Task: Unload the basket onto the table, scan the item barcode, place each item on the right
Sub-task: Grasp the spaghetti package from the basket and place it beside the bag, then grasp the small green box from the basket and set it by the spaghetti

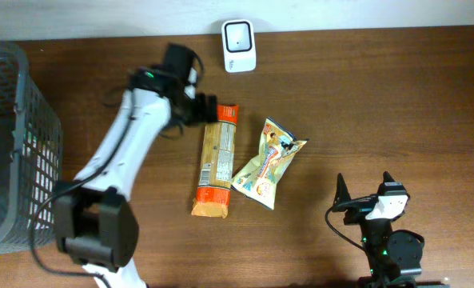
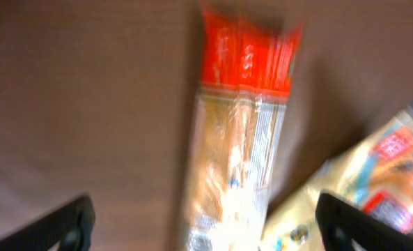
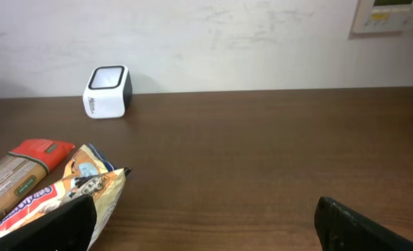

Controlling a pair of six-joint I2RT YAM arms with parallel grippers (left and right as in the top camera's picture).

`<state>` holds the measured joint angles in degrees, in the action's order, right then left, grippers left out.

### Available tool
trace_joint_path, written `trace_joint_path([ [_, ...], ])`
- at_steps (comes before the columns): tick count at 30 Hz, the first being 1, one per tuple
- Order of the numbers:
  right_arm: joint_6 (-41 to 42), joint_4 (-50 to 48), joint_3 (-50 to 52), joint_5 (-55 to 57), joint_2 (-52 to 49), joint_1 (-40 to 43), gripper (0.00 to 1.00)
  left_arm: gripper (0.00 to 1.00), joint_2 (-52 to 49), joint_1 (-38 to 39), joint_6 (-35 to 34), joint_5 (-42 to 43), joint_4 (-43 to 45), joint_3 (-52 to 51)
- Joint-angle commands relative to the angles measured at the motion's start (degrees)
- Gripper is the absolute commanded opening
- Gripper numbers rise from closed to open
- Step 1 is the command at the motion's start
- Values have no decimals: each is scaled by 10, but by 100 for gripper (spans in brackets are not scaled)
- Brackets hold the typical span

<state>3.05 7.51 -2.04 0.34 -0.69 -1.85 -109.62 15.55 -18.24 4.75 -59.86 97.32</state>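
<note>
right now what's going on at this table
The left gripper hovers over the red end of the pasta packet, jaws open and holding nothing. The packet lies flat with a snack bag against its side. The scanner sits further back, apart from both items. The right gripper is open and empty, off to the side.

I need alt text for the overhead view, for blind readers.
An open left gripper hangs over the red end of a pasta pack lying on a brown table, a snack bag beside it. A white scanner stands at the far edge, a grey basket left, the right gripper apart.
</note>
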Motion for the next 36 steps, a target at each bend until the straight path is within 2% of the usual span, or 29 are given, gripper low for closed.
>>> trace_joint_path([
  [1, 3, 11, -2, 5, 3, 4, 99, 99, 79, -113, 107, -89, -75, 226],
  [3, 3, 11, -2, 5, 3, 4, 99, 99, 102, -232, 106, -133, -96, 325],
  [4, 3, 11, -2, 5, 3, 4, 99, 99, 110, -299, 104, -136, -94, 339],
  [7, 3, 11, -2, 5, 3, 4, 99, 99, 91, -473, 72, -122, -103, 328],
  [9, 3, 11, -2, 5, 3, 4, 99, 99, 43, -532, 95, -102, -92, 312],
  [11, 3, 11, -2, 5, 3, 4, 99, 99, -45, -543, 172, -48, -55, 283],
  [13, 3, 11, -2, 5, 3, 4, 99, 91, -129, -543, 268, 21, -34, 283],
  [17, 3, 11, -2, 5, 3, 4, 99, 87, -260, -543, 321, 66, -34, 283],
  [20, 3, 11, -2, 5, 3, 4, 99, 84, -295, -543, 321, 66, -22, 283],
  [22, 3, 11, -2, 5, 3, 4, 99, 71, -317, -543, 320, 66, -22, 283],
  [23, 3, 11, -2, 5, 3, 4, 99, 61, -325, -543, 320, 66, -23, 283],
  [26, 3, 11, -2, 5, 3, 4, 98, 50, -338, -543, 320, 64, -34, 283],
  [27, 3, 11, -2, 5, 3, 4, 99, 33, -338, -543, 320, 64, -37, 283],
  [28, 3, 11, -2, 5, 3, 4, 99, 31, -338, -543, 317, 64, -39, 283],
  [30, 3, 11, -2, 5, 3, 4, 99, 41, -332, -544, 275, 76, -55, 297],
  [35, 3, 11, -2, 5, 3, 4, 99, 75, -226, -544, 269, 77, -128, 451],
  [36, 3, 11, -2, 5, 3, 4, 99, 90, -199, -544, 269, 70, -130, 467],
])
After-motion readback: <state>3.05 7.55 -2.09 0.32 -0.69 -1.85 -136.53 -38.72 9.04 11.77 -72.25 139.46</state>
